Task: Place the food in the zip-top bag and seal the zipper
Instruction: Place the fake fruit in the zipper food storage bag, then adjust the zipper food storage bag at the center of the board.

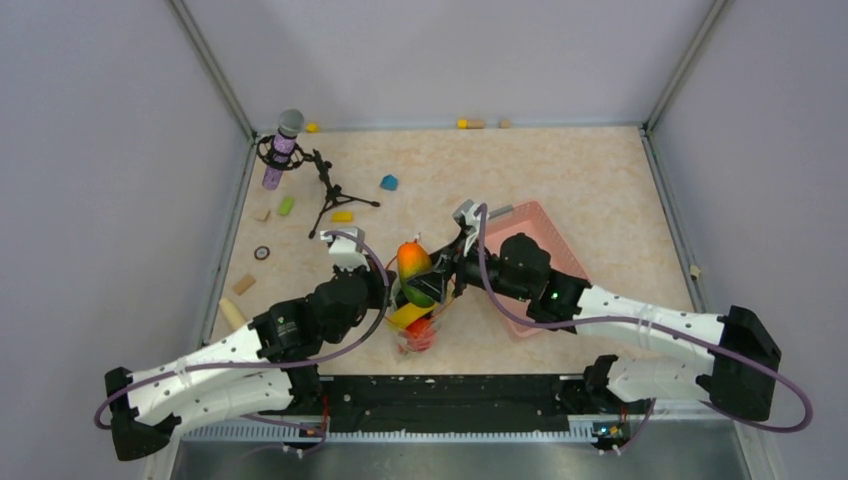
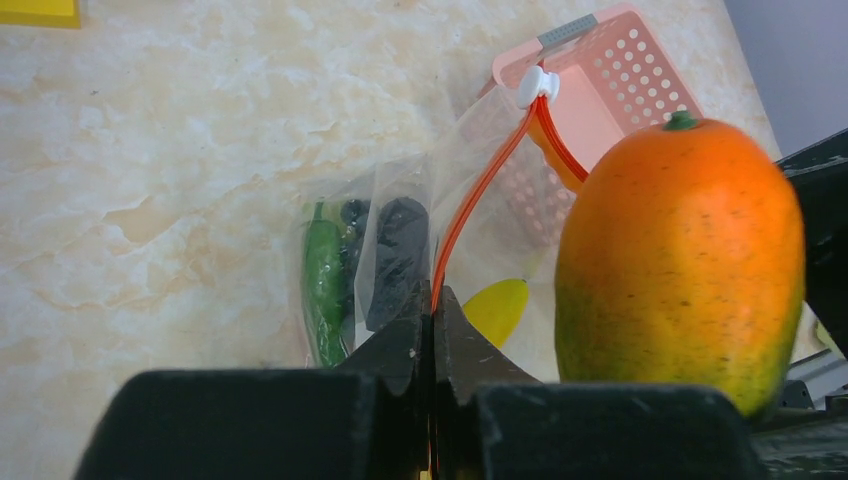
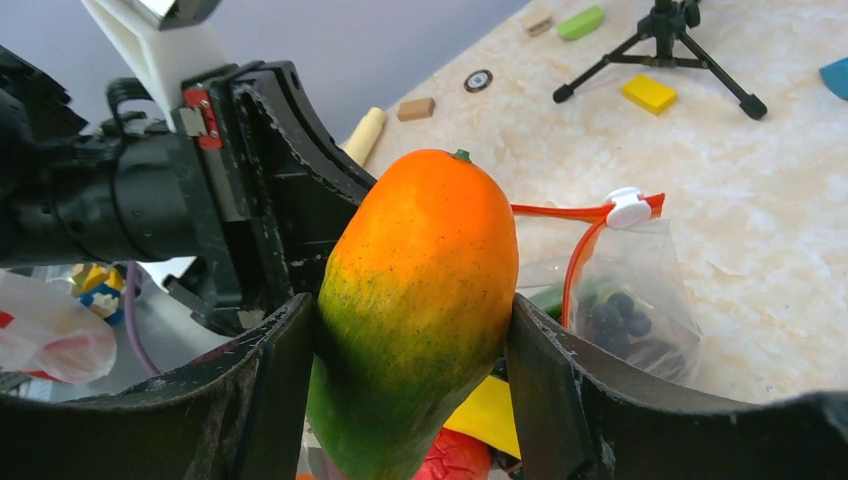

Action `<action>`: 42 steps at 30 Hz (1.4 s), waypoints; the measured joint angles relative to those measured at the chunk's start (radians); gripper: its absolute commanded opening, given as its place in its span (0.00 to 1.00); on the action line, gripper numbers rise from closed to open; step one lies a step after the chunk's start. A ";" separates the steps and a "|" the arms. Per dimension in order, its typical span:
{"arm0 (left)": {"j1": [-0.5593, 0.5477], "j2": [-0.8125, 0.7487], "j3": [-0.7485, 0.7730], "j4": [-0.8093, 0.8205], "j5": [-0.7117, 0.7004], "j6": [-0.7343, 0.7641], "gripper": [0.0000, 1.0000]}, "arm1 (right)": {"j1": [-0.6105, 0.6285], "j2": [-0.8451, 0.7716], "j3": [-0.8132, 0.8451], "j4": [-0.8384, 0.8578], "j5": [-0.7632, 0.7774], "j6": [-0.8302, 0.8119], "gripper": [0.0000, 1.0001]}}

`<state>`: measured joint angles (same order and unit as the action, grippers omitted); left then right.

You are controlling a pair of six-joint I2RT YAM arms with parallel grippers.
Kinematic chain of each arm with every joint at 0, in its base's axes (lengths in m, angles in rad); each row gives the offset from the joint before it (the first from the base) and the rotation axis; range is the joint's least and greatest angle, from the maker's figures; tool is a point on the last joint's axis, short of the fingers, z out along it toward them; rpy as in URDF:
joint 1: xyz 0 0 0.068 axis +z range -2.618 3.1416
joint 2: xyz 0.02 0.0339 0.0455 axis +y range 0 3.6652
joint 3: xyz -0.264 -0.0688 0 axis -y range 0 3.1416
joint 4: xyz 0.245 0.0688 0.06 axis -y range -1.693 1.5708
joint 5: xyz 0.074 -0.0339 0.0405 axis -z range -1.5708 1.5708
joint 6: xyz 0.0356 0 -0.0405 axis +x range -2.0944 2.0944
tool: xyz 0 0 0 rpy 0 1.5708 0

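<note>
Mango (image 3: 420,300) is clamped in right gripper (image 3: 410,385), over bag (image 3: 650,290). Zipper (image 2: 482,188) is pinched by left gripper (image 2: 433,310); basket (image 2: 640,60) is noted beside.

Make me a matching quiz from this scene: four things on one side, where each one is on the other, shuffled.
Things:
1 mango
2 zipper
3 green vegetable
4 pink basket

Places:
A inside the zip-top bag
B on the table, outside the bag
C gripped in the right end effector
D pinched in the left end effector

Pairs: 1-C, 2-D, 3-A, 4-B
</note>
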<state>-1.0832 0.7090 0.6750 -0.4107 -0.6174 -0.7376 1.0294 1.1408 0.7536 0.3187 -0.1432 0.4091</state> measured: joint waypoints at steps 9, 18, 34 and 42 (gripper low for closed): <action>0.000 0.000 -0.004 0.000 0.000 0.000 0.00 | 0.010 0.037 0.000 -0.034 0.037 -0.008 0.90; 0.000 0.000 -0.004 0.000 -0.004 0.000 0.00 | 0.010 0.024 0.000 -0.018 0.006 -0.013 0.90; 0.000 -0.003 0.007 -0.083 -0.113 -0.183 0.00 | 0.013 -0.356 -0.348 0.168 0.100 0.154 0.92; 0.000 0.093 0.129 -0.222 -0.252 -0.480 0.00 | 0.058 -0.269 -0.389 0.270 0.012 0.127 0.92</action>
<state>-1.0832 0.8017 0.8043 -0.6327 -0.8696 -1.2179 1.0878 0.8719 0.3649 0.5888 -0.1314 0.5362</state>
